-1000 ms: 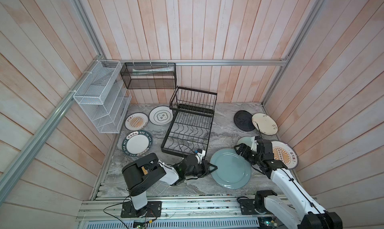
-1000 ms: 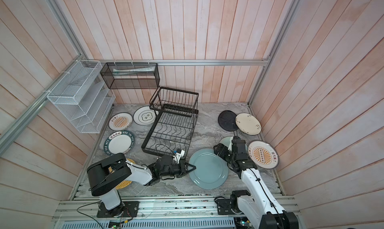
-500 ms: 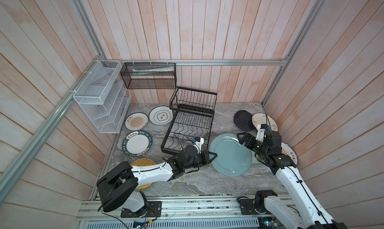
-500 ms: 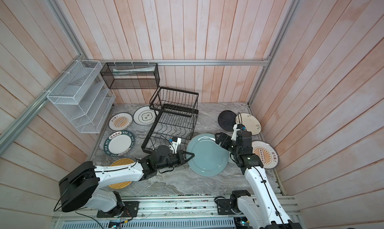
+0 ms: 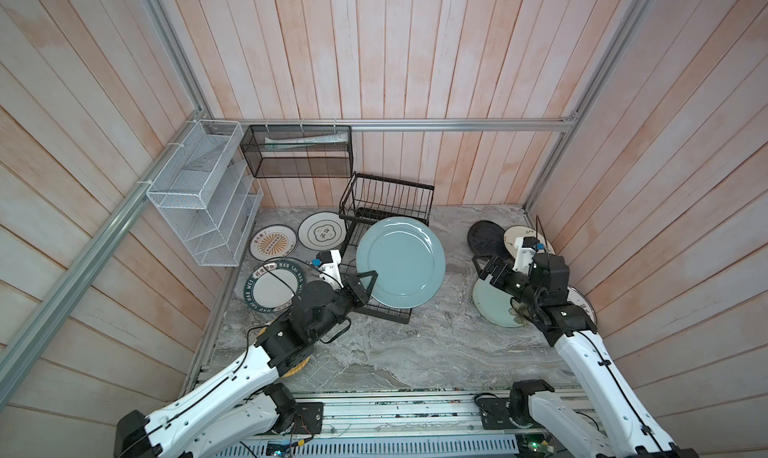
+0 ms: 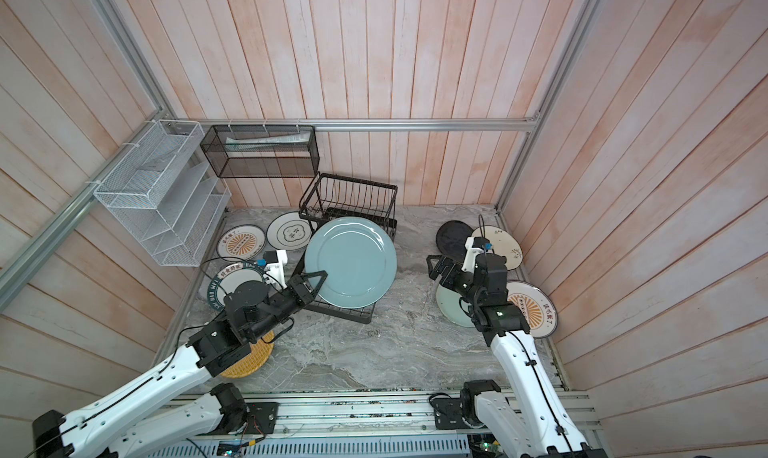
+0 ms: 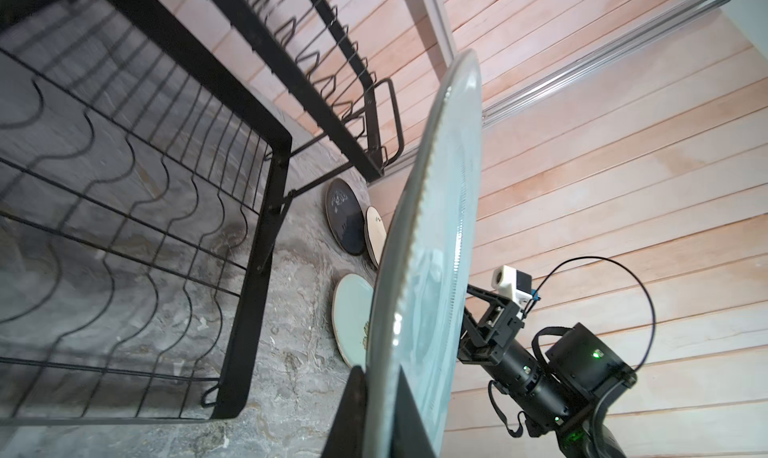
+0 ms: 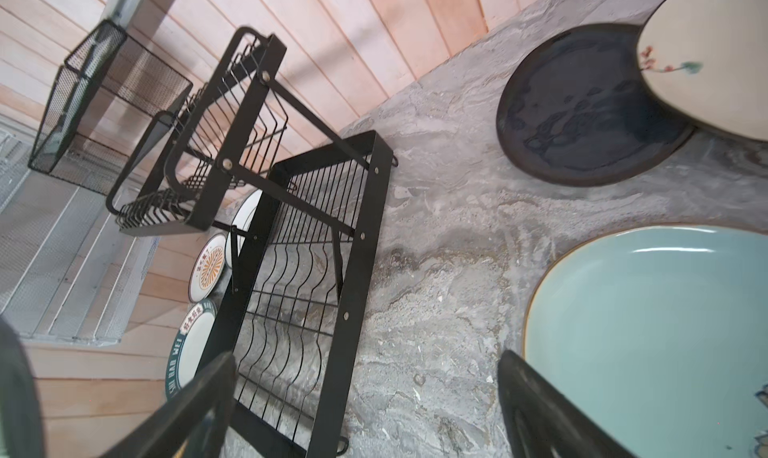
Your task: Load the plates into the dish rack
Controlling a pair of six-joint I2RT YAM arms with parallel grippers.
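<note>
Top views, both: find left tool [image 5: 370, 279] clamped on rim of teal plate [image 5: 401, 264], plate aloft just ahead, close by dish rack [image 5: 386, 198], unslotted. Find right tool [image 5: 485, 268] gaping, empty. Count rack bare; other plates [image 5: 274, 243] on worktop [image 5: 415, 343].

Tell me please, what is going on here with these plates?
The left gripper holds a big teal plate by its rim, tilted up over the black dish rack, which is empty. The right gripper is open and holds nothing, near a pale green plate on the counter. The other plates lie on the counter on both sides of the rack.
</note>
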